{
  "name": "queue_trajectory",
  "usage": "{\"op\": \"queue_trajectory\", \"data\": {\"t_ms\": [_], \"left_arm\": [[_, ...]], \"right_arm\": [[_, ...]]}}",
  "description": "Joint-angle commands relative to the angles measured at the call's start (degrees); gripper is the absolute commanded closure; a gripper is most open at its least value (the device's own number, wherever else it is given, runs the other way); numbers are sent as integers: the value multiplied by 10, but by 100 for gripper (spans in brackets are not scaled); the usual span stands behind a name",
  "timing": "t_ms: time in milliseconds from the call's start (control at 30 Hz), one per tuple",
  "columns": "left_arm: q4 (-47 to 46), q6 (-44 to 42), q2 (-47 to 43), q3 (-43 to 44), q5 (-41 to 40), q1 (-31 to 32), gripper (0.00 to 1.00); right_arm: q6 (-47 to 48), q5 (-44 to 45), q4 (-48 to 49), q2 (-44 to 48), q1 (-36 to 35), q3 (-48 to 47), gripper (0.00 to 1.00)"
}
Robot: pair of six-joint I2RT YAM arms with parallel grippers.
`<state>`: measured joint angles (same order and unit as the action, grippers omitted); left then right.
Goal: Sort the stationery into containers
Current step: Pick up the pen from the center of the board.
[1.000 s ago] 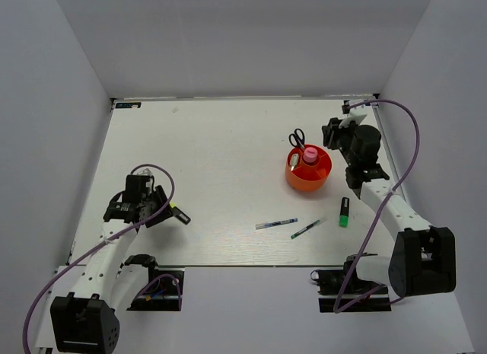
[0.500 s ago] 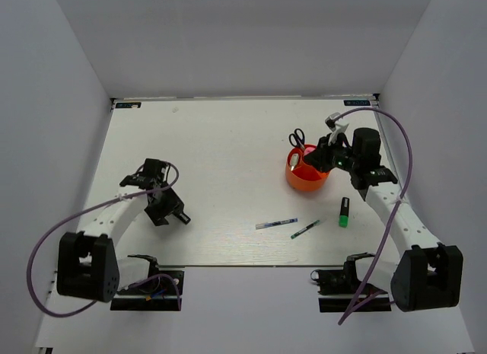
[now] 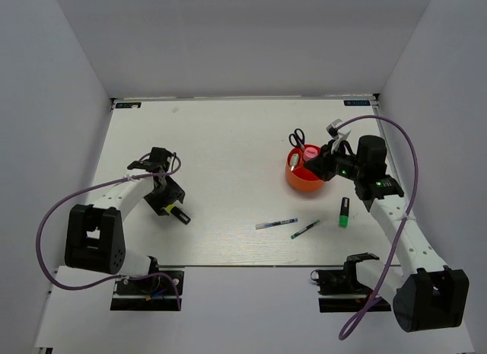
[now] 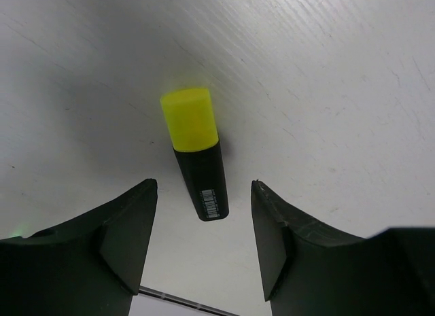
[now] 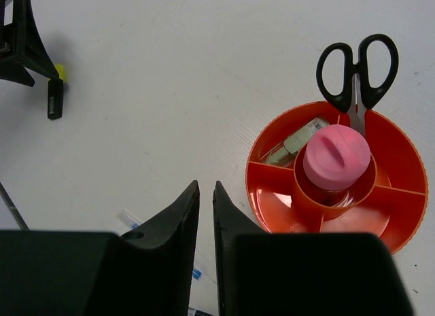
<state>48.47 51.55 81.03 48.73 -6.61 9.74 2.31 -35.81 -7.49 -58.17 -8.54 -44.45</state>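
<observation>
Yellow highlighter (image 4: pixel 196 156) lay flat at 8 o'clock on the table (image 3: pixel 228 141). Left gripper (image 4: pixel 202 190) had swung over it, jaws widened and straddling it, prob. not touching yet, so pickup looked next. Right gripper (image 5: pixel 204 194) had nearly closed, empty, by the cup (image 5: pixel 401 194) at 3 o'clock.

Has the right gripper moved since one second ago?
Yes. The right gripper moved left and toward the near edge; it now overlaps the orange cup.
</observation>
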Motion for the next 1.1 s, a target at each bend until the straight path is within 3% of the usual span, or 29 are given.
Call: {"op": "queue_trajectory", "data": {"t_ms": [0,467,1000,1067], "left_arm": [[1,7,-7,-3,-17,3,32],[-14,14,62,32,-24,-21,32],[-41,29,102,13,-10,-34,32],[-41,28,108,15,-14,-32,37]], "right_arm": [[2,-8,-1,3,2,-3,83],[-4,-10,-5,7,5,-3,81],[-5,-7,-4,11,14,-1,80],[-5,-7,-3,13,14,-1,80]]}}
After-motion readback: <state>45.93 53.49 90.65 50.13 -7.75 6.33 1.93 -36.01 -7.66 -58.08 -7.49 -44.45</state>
